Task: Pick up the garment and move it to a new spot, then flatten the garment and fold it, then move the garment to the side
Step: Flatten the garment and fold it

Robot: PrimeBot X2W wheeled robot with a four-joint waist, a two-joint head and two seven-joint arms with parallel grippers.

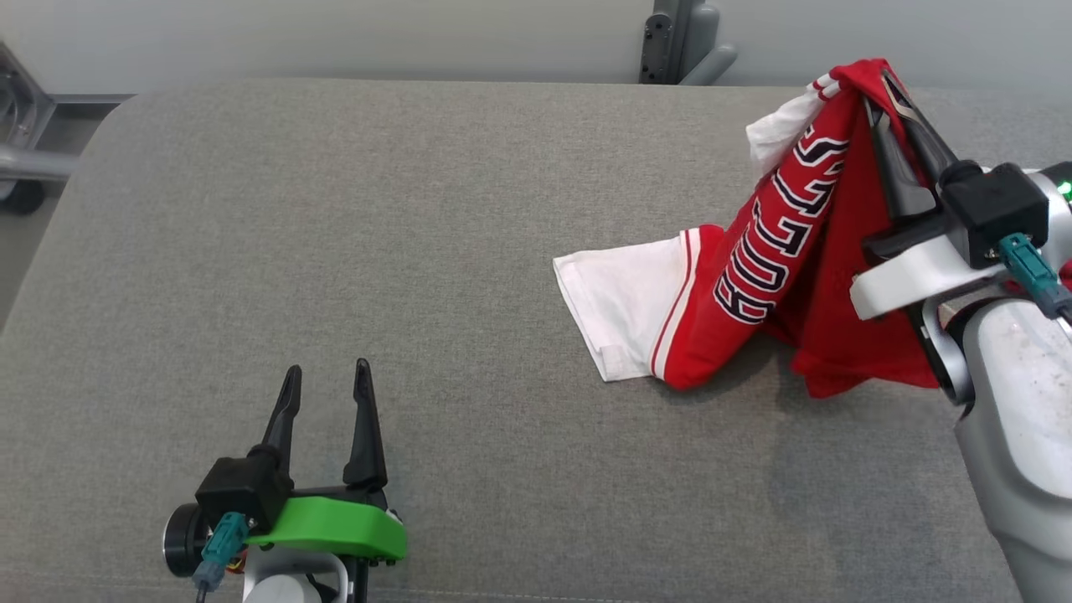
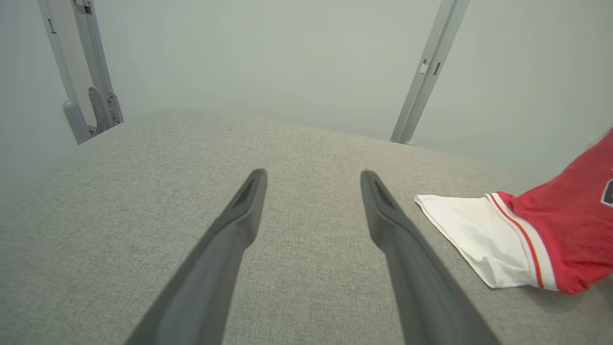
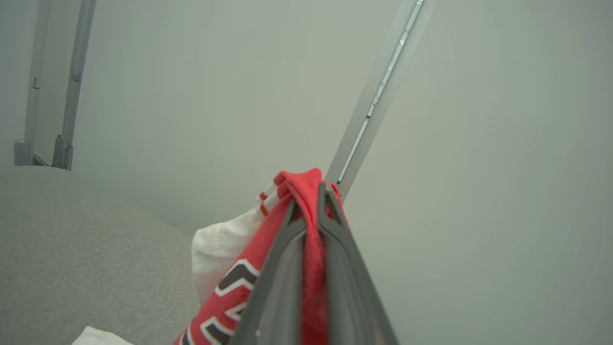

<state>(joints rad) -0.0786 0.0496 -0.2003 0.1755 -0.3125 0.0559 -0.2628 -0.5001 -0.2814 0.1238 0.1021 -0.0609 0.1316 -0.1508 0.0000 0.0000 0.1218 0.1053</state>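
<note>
- So: right gripper (image 3: 312, 199) pressed together on a bunched red fold of the jersey (image 1: 779, 251), pinch right at the tips, at 2 o'clock in the head view.
- Other side: left gripper (image 1: 327, 370) spread wide, holding nothing, at 7 o'clock, well apart from the cloth.
- The jersey hangs tent-like from the pinch; its white part (image 1: 624, 301) and red hem lie on the surface toward 9 o'clock of the grip.
- Risk: tip-only pinch, so trailing cloth dragging on the weave could pull it loose. A bunched grab may also land twisted, harder to flatten.
- Surface: grey woven cushion (image 1: 377, 251), flat. Behind it a pale wall (image 3: 479, 143); metal uprights (image 2: 427, 72) at 11 and 1 o'clock in the left wrist view.
</note>
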